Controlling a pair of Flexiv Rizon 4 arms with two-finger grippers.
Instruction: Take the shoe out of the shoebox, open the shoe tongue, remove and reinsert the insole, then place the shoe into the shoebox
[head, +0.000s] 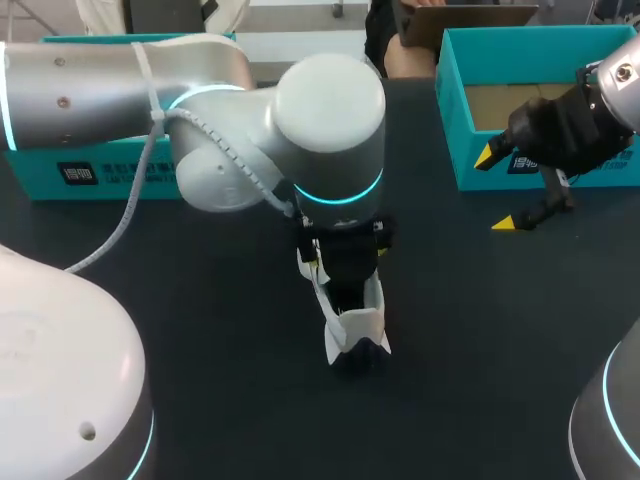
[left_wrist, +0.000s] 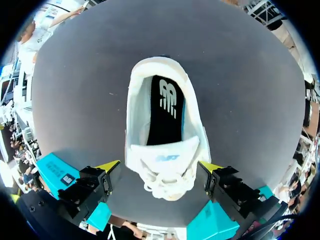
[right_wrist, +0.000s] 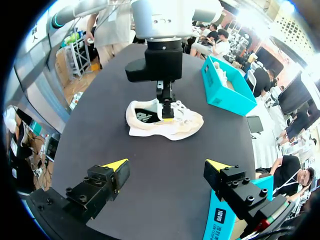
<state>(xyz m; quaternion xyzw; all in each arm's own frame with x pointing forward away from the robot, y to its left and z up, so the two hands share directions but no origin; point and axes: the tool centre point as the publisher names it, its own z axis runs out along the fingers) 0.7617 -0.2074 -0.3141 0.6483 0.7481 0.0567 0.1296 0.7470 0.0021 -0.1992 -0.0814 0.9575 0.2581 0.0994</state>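
The left tool hung over the white shoe on the dark surface, fingers spread astride its laces; the right tool, likewise spread, hung well off.

White shoe stands upright, black insole apparently seated inside; teal shoebox open

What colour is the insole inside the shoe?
The insole is black with a white mark; clearest in left wrist view.

Head camera looking down from above and behind onto the table, left wrist camera facing straight down close over the shoe, right wrist camera viewing it from farther off, all three sharing it.
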